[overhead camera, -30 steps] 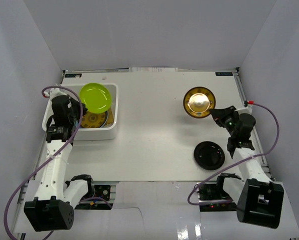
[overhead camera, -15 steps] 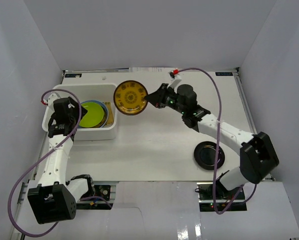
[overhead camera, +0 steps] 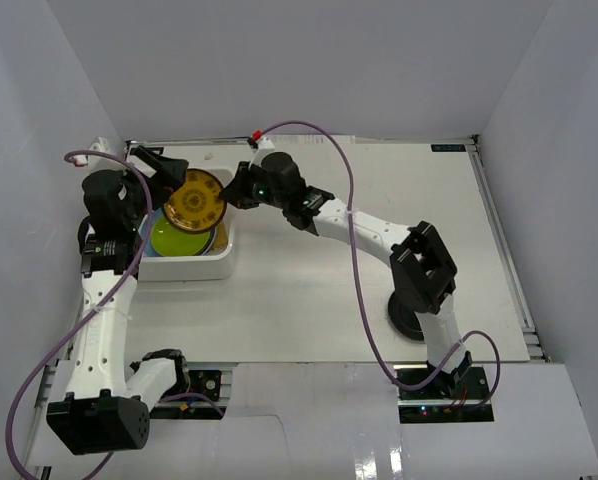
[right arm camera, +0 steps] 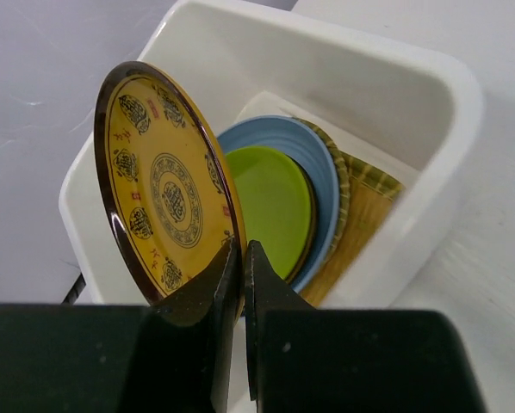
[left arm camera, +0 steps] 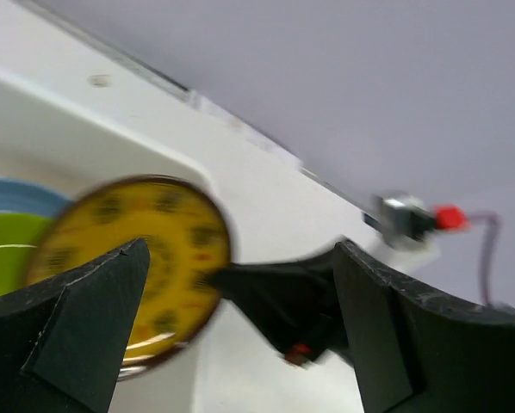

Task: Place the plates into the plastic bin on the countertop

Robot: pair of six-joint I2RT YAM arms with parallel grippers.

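Note:
My right gripper [overhead camera: 232,192] [right arm camera: 242,245] is shut on the rim of a dark gold-patterned plate [overhead camera: 194,200] [right arm camera: 167,198] [left arm camera: 128,275], which hangs tilted over the white plastic bin [overhead camera: 224,262] [right arm camera: 447,95]. A lime green plate [overhead camera: 174,238] [right arm camera: 275,206] lies in the bin on a light blue plate [right arm camera: 318,163] and yellow woven-bamboo plates [right arm camera: 369,198]. At the bin's far left side my left gripper [overhead camera: 164,168] [left arm camera: 240,249] is open and holds nothing. A glossy black plate [overhead camera: 397,316] rests on the countertop [overhead camera: 309,290] at the near right, partly hidden by the right arm.
The right arm stretches across the middle of the countertop from its base at the near right. Its purple cable [overhead camera: 354,250] loops above the table. Grey walls close in the left, far and right sides.
My left gripper opened, left the lime green plate in the bin and drew back. My right arm carried the gold-patterned plate from the far right to over the bin.

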